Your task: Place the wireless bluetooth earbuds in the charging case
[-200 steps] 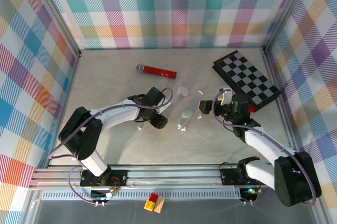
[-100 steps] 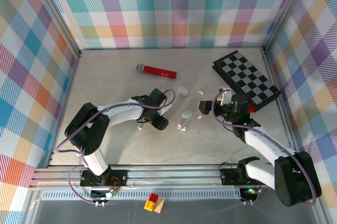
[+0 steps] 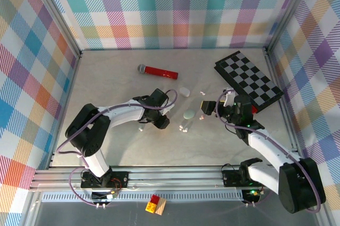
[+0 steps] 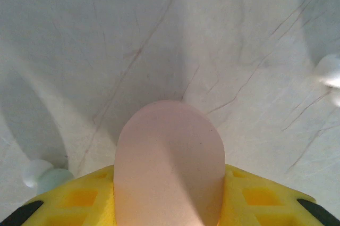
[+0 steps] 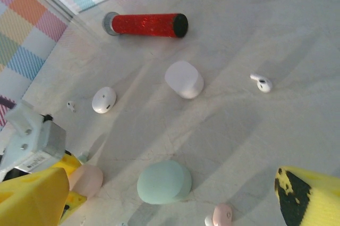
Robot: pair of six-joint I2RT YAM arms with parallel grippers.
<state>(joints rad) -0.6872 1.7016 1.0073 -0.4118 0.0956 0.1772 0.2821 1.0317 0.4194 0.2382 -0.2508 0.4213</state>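
Your left gripper (image 4: 169, 197) pinches the pink case (image 4: 169, 141), left of the green case (image 5: 164, 182); its smooth round sides may slip out. The right gripper (image 3: 206, 108), spread, could knock the pink earbud (image 5: 222, 215) lying just beside the green case.

You see a red microphone (image 3: 158, 70) near the table's (image 3: 106, 141) far edge and a chessboard (image 3: 248, 80) at its far right corner.
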